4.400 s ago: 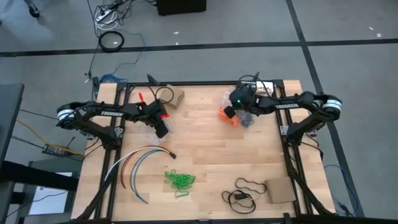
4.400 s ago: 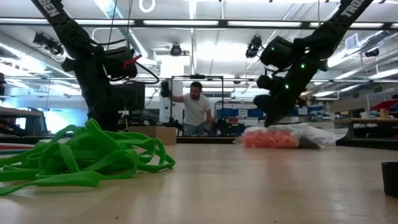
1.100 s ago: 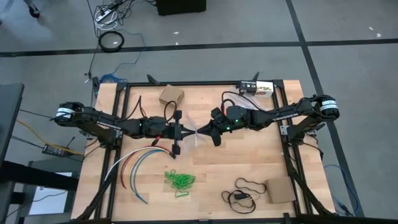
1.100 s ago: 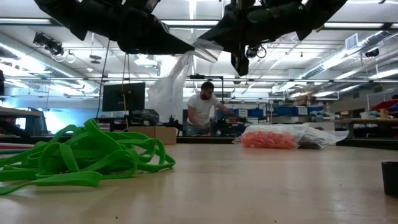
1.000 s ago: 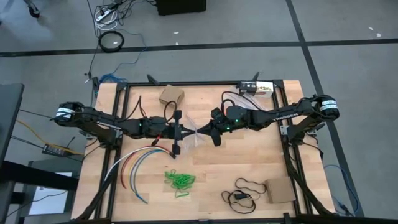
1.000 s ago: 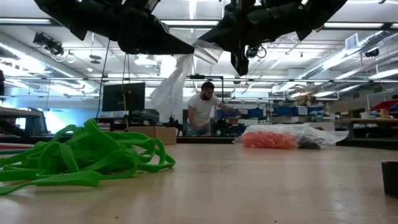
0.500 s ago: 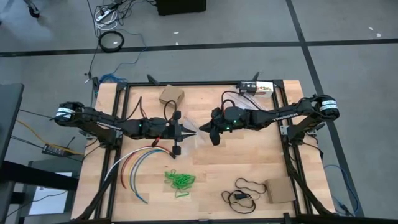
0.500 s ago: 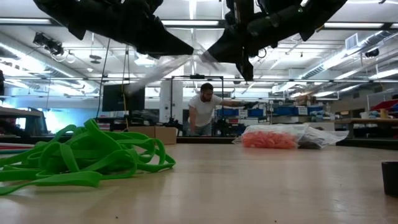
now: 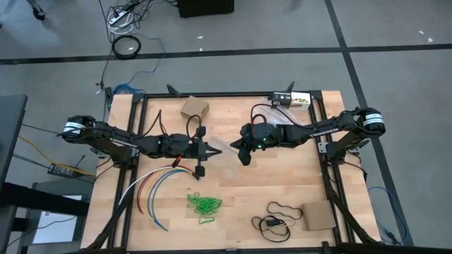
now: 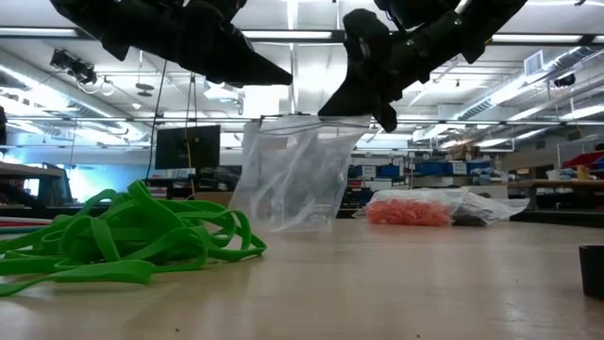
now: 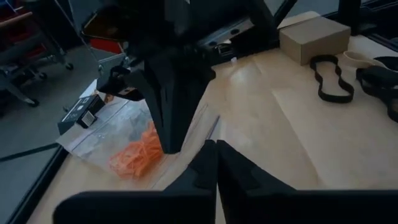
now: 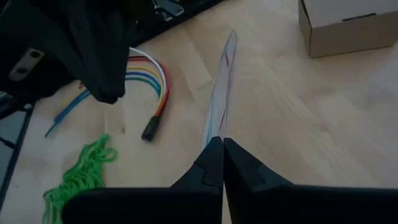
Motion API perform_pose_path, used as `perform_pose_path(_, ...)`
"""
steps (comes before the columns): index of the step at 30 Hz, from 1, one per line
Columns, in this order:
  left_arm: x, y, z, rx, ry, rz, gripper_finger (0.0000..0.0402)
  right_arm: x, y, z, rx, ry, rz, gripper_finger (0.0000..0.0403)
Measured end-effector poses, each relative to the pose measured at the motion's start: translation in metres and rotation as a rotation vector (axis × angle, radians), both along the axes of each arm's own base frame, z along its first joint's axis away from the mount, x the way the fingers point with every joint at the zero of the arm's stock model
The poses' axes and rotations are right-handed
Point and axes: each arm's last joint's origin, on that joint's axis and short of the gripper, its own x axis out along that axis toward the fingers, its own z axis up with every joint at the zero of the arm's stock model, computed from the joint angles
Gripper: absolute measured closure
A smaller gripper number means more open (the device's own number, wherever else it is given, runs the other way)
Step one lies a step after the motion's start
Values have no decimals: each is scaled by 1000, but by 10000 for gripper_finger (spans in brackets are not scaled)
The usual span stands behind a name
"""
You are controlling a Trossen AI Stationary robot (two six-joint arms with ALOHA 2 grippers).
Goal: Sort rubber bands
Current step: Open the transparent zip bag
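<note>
From above, the left gripper and right gripper meet mid-table, only the right one pinched on a clear bag. Green rubber bands lie loose at the bottom.

Low down, the bag hangs empty; orange rubber bands are already bagged at right. No writing is readable.

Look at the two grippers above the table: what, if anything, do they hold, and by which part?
Only the right gripper holds one clear plastic bag by its top edge: the left gripper holds nothing, so the bag hangs from the right one alone.
</note>
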Motion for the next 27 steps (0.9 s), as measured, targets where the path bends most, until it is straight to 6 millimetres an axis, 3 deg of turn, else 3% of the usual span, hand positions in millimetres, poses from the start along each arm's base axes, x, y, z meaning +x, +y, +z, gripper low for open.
perform_pose_path(6, 1, -1, 1, 167, 22, -65, 362, 0, 3, 3, -5, -16, 64, 403)
perform_pose_path(13, 16, 3, 28, 333, 210, -117, 337, 0, 4, 6, -1, -33, 79, 403)
perform_pose_path(18, 32, 9, 46, 321, 330, -160, 321, 0, 4, 6, 6, -37, 92, 403)
perform_pose_path(27, 66, 22, 52, 228, 561, -185, 259, -1, 5, 6, 7, -30, 98, 403)
